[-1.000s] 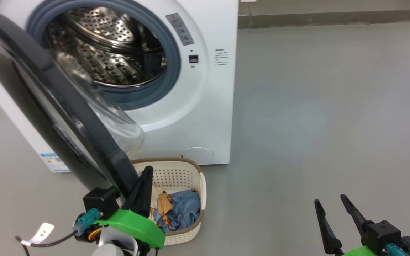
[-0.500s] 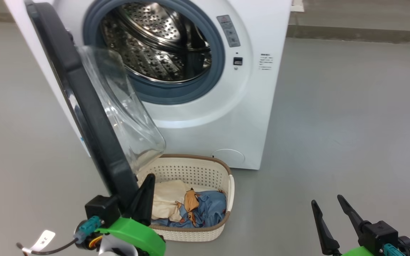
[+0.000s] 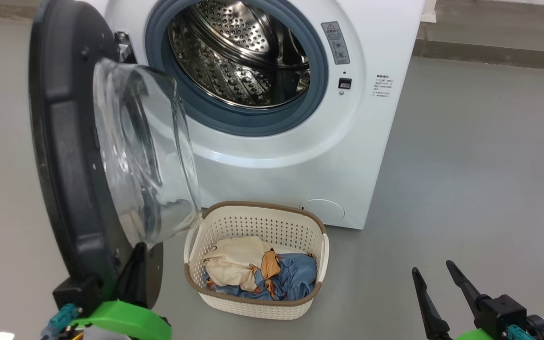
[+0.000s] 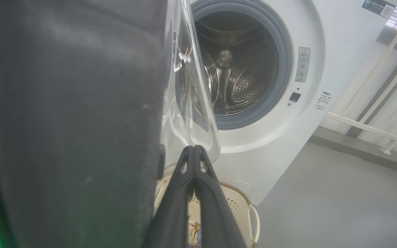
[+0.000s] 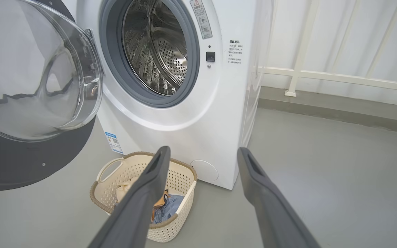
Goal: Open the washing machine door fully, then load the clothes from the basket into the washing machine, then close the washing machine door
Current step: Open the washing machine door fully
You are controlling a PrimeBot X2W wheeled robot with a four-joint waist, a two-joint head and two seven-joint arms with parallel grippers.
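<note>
Head view: left gripper (image 3: 137, 255), fingers pressed together, leans on the washing machine door (image 3: 64, 141) to swing it wide; right gripper (image 3: 432, 267), fingers spread and empty, awaits the clothes (image 3: 253, 271).

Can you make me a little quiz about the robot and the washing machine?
1. True or false: the clothes lie in the basket.
2. Which gripper has its fingers spread apart? A) left B) right
3. Fill in: the washing machine door stands ___.

Key:
1. True.
2. B, the right gripper.
3. Open.
</note>
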